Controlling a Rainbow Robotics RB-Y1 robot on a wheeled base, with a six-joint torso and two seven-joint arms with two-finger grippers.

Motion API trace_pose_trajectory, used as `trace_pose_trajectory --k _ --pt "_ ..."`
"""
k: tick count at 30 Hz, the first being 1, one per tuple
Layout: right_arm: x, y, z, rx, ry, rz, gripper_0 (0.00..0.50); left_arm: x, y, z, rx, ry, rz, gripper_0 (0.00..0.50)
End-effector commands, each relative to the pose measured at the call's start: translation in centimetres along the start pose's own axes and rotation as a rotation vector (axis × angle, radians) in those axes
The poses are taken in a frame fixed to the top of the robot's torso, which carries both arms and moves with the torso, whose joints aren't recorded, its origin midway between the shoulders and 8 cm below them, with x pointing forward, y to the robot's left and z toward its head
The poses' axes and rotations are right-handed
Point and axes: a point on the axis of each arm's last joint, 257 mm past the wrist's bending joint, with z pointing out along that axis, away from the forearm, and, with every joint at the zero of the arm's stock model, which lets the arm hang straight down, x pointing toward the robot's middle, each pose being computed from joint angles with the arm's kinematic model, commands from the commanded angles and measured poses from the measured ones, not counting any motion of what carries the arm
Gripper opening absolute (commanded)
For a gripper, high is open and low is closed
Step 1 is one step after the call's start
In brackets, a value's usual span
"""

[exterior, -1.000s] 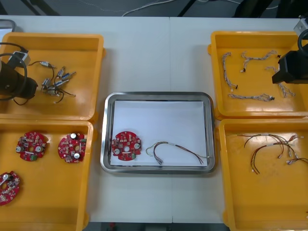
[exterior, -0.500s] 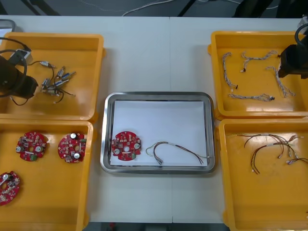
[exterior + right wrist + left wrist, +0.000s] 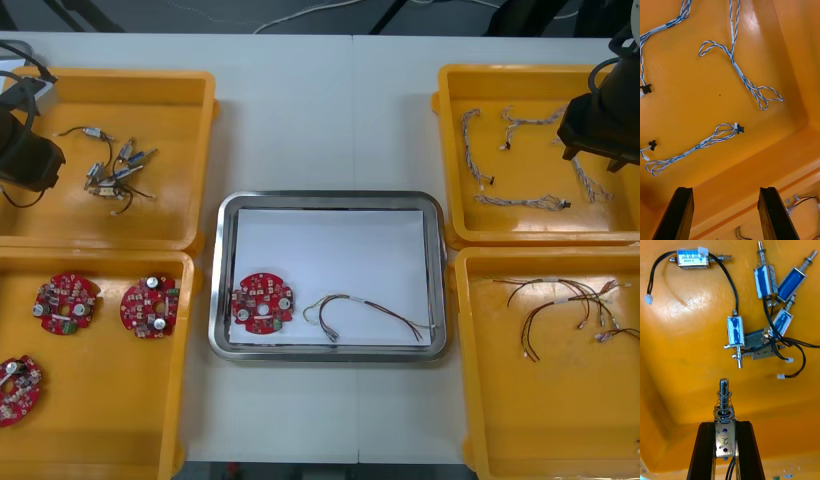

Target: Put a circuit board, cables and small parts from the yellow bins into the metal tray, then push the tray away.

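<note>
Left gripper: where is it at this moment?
In the front view the left gripper is above the far left yellow bin, beside the loose small metal parts, shut on one small metal part.

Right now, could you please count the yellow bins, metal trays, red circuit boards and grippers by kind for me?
Yellow bins: 4
Metal tray: 1
Red circuit boards: 4 (1 in the tray)
Grippers: 2, left gripper shut on a small metal part over the far left bin, right gripper open over the far right bin
Total: 11

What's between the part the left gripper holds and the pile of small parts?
Nothing but bare bin floor, in the left wrist view, between the held part in the left gripper and the pile.
</note>
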Motion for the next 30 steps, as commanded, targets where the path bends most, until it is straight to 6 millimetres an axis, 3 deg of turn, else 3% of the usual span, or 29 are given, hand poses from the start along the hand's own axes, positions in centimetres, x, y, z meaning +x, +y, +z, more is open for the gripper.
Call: trace_pose_trajectory --k 1,6,12,22,30 --pt "-0.6 2.8 -1.4 -0.030 -0.037 0.117 0.500 -1.6 0.5 -3.9 -0.036 -0.041 -0.093 0.000" --pt "0.1 3.9 -0.1 -0.029 -0.019 0.309 0.500 -0.9 -1.1 -5.9 -0.042 -0.022 -0.105 0.000" --pt "0.2 5.0 1.6 -0.038 -0.019 0.537 0.500 -2.1 -4.1 -7.0 -0.013 -0.097 -0.156 0.000" --pt "0.7 7.4 3.9 -0.082 0.015 0.878 0.500 -1.5 -8.9 -7.0 0.064 -0.145 -0.209 0.000" --pt "1.1 8.2 5.4 -0.105 0.069 1.023 0.500 -0.9 -12.8 -6.9 0.060 -0.147 -0.227 0.000"
